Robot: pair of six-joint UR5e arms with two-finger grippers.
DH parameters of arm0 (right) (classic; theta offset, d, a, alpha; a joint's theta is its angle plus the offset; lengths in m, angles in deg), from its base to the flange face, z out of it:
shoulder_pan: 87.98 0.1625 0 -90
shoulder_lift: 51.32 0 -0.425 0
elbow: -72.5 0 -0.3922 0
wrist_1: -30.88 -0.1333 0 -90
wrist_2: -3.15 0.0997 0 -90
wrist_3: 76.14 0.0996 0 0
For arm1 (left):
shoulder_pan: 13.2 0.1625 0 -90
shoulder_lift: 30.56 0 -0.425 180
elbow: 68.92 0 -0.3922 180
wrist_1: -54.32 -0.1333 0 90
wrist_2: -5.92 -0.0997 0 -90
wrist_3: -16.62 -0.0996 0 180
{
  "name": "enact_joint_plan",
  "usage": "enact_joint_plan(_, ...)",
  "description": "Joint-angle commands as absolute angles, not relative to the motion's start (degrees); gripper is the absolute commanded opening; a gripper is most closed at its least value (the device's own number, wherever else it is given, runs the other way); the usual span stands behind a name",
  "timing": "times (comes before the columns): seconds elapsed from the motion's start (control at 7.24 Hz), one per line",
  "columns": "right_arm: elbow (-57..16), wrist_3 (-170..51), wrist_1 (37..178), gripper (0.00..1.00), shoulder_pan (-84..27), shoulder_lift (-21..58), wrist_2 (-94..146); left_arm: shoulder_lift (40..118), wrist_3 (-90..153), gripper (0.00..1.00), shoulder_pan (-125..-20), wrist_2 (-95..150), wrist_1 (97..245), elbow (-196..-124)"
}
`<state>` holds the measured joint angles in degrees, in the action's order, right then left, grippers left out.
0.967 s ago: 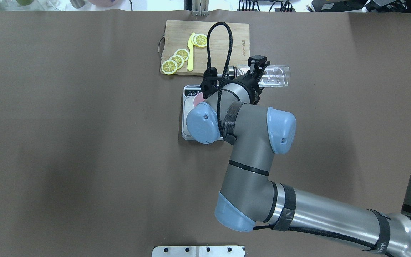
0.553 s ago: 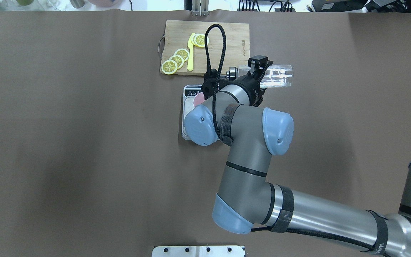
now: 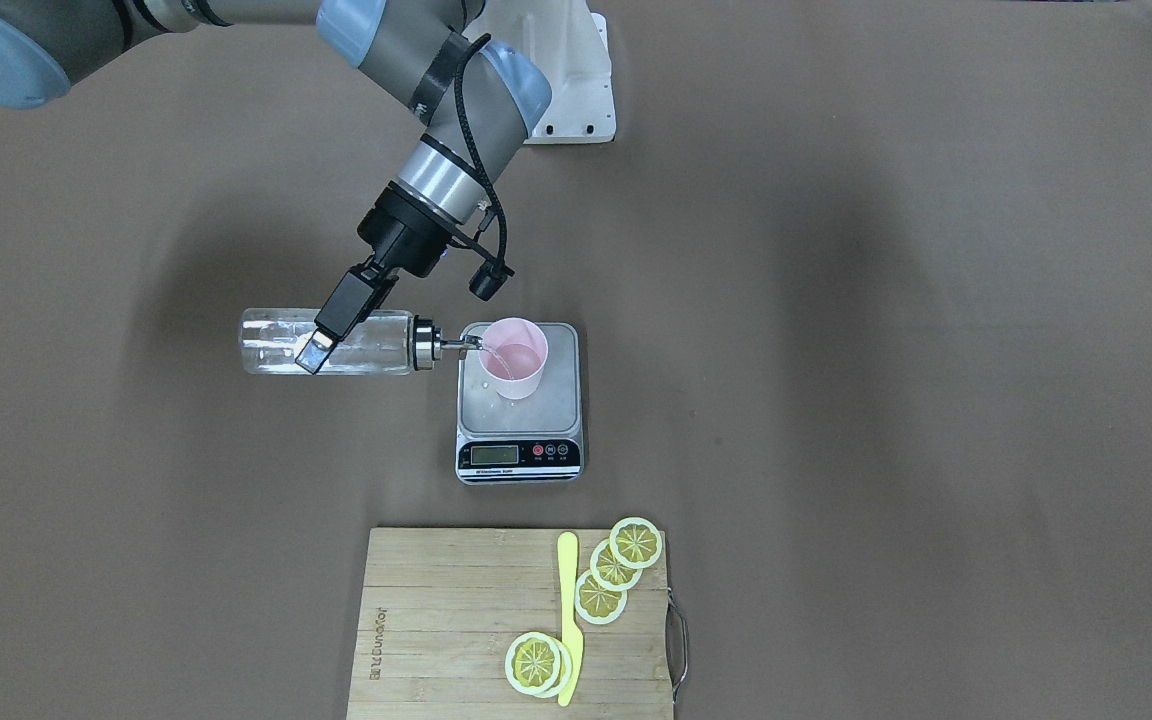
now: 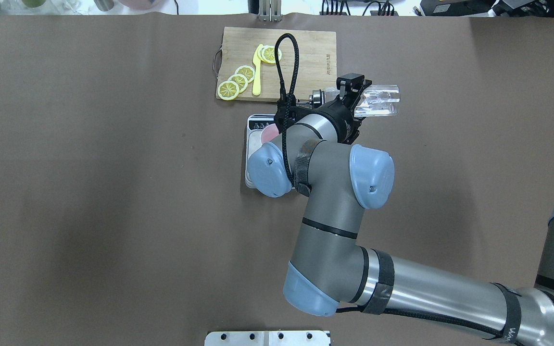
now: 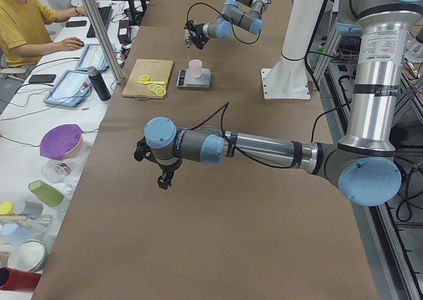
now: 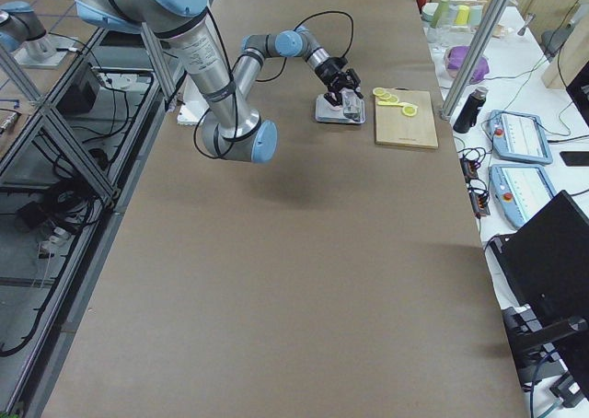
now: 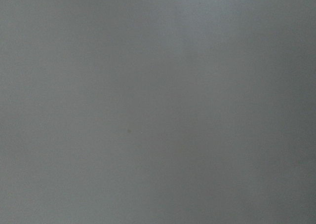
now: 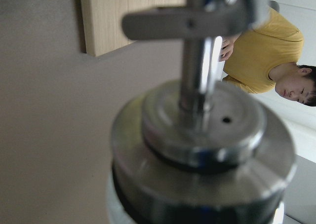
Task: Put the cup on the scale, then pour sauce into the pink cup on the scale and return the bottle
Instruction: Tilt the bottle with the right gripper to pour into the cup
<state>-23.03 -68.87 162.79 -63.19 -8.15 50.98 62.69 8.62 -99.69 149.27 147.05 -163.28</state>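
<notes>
The pink cup (image 3: 514,368) stands upright on the scale (image 3: 519,420), on its steel platform. My right gripper (image 3: 328,335) is shut on the clear bottle (image 3: 326,343), which lies about level. Its metal cap and thin spout (image 3: 454,345) reach to the cup's near rim. The sauce runs into the cup in a thin, clear stream. From overhead the right arm hides most of the cup (image 4: 270,132) and the scale (image 4: 254,126); the bottle (image 4: 379,101) sticks out to the right. The cap (image 8: 202,150) fills the right wrist view. My left gripper (image 5: 162,171) hovers over bare table far from the scale, open.
A bamboo cutting board (image 3: 436,620) with lemon slices (image 3: 616,570) and a yellow knife (image 3: 568,610) lies just beyond the scale. A person in yellow (image 5: 23,29) sits at a side desk with tablets, bottles and bowls. The robot's white base (image 3: 571,80) stands behind the scale.
The right wrist has turned a little and the bottle's base end has swung further right and up in the overhead view. The right arm's elbow has shifted slightly left.
</notes>
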Motion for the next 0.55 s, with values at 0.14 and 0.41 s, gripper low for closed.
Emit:
enact_joint_plan(0.14, -23.21, -66.84, 165.18, 0.22, -63.28, -8.87, 50.35, 62.69, 8.62, 0.99, -99.95, 149.35, 147.05, -162.88)
enact_joint_plan(0.41, -27.14, -64.73, 164.65, 0.22, -64.24, -6.17, 50.26, 63.04, 8.62, 0.99, -100.21, 149.71, 147.05, -162.52)
